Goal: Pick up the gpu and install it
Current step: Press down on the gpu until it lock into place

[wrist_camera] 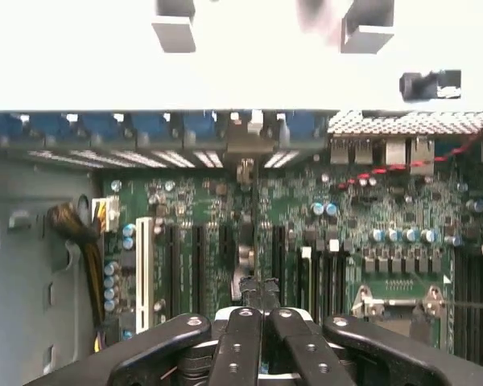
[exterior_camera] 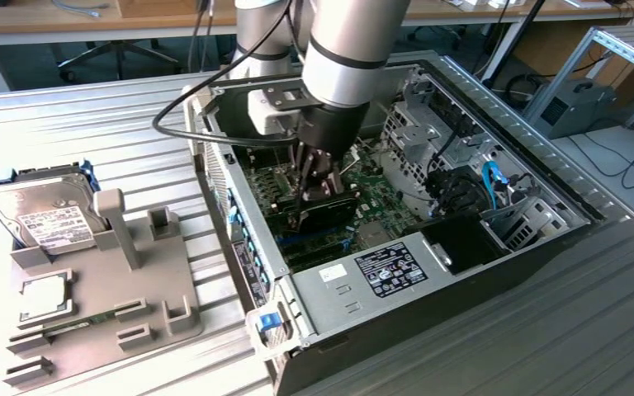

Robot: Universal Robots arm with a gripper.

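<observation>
Table [exterior_camera: 96, 115]: ribbed bare metal, dull sheen. Computer case [exterior_camera: 537, 173]: grey sheet metal, matt; motherboard [wrist_camera: 386, 209]: green, slightly glossy. Gripper [wrist_camera: 260, 310] fingers: matt black; hard drive [exterior_camera: 30, 202]: shiny metal, white paper label.

An open computer case [exterior_camera: 537, 177] lies on its side on the ribbed metal bench [exterior_camera: 96, 124], with its green motherboard [exterior_camera: 378, 202] exposed and a labelled power supply [exterior_camera: 389, 271] at its near end. Blue plastic parts [exterior_camera: 491, 180] run along the case's inner wall. Towards the bench's edge at the exterior view's left sits a grey parts holder [exterior_camera: 108, 289]. A silver hard drive [exterior_camera: 36, 206] with a white label rests at that holder's far end. In the wrist view, the motherboard [wrist_camera: 217, 217] shows a white slot [wrist_camera: 144, 273] beside dark ones.
</observation>
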